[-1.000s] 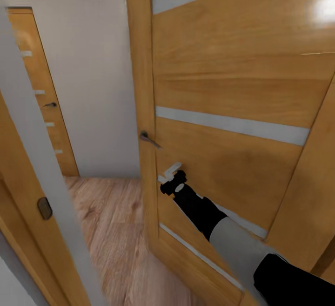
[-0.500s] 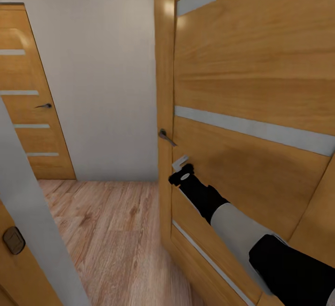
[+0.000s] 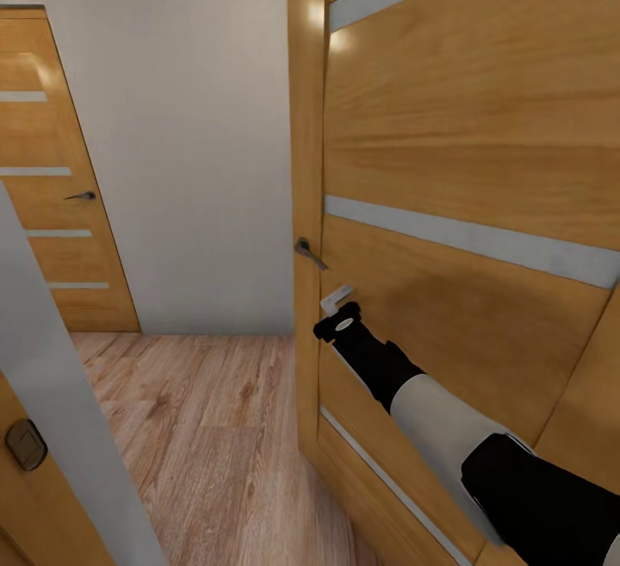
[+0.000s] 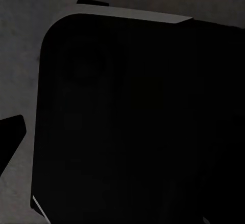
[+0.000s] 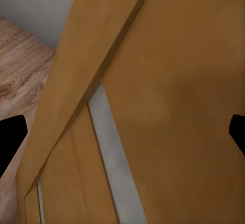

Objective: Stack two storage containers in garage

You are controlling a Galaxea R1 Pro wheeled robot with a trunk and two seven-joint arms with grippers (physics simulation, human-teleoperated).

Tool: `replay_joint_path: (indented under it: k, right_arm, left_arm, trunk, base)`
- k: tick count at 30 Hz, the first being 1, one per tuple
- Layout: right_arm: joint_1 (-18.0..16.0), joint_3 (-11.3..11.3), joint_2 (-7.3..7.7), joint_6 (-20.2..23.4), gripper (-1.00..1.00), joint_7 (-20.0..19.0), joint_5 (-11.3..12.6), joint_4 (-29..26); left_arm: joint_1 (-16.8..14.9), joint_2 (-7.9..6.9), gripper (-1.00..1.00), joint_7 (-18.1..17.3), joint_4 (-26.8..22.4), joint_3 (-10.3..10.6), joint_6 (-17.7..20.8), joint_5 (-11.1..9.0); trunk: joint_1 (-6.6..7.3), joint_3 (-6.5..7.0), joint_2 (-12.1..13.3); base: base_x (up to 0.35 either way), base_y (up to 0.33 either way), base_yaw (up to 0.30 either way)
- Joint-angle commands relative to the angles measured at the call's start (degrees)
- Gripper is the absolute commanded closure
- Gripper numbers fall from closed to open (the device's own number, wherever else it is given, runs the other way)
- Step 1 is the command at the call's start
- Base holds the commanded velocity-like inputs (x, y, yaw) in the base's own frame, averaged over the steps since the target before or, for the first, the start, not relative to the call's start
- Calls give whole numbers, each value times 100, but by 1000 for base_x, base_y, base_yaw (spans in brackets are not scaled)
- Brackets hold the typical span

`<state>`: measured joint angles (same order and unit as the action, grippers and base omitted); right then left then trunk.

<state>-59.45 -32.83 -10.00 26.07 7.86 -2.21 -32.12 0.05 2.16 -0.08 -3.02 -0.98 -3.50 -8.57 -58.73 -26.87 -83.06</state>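
**Operator:** While the robot stands at the open door (image 3: 465, 161), where are the storage containers?

**Technician:** Neither bin appears from the head or either wrist, so their location cannot be told. Head view: the tan door leaf with pale glass slats, its lever handle (image 3: 307, 252), a wood-plank floor (image 3: 207, 428), a pale wall (image 3: 189, 135) and a second slatted door (image 3: 52, 178) beyond.

**Operator:** Tool state?

**Technician:** The right gripper (image 3: 337, 301) is extended against the door face, just below the lever. Its wrist view puts the dark fingertips (image 5: 10, 137) at opposite margins with only door between them: jaws spread, holding nothing. The left wrist view is dark (a black rounded panel (image 4: 132, 121) over grey ground); whether that gripper is spread or closed cannot be told.

**Operator:** Handling guidance for the bins?

**Technician:** Judged from the task wording alone: open-top plastic bins should be light, fairly stiff and smooth-walled, hence slippery. Pinching a rim wall is advisable; squeezing across the body is not.
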Motion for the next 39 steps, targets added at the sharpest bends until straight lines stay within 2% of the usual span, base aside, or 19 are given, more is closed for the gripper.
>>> replay_joint_path:
  k: [1, 21, 28, 39]
  right_arm:
    - [-5, -11, 0, 46, -100, 37, -67, 3]
    - [-5, -55, 0, 46, -100, 157, -70, 80]
    - [-5, -54, 0, 47, -100, 173, -75, 76]
    - [-5, -57, 0, 47, -100, 279, -78, 80]
  left_arm:
    - [1, 0, -100, -1, -6, -7, -12, -40]
    - [2, 6, -100, 32, -6, -14, -19, -40]
    - [-1, 3, -100, 50, -6, -3, -19, -47]
    - [0, 3, -100, 52, -7, -7, -19, -50]
  trunk:
    - [0, -6, -2]
    - [0, -6, -2]
    - [0, -6, -2]
    - [0, -6, -2]
  base:
    - [0, 0, 0]
    - [0, -2, 0]
    - [0, -160, 0]
    - [0, -22, 0]
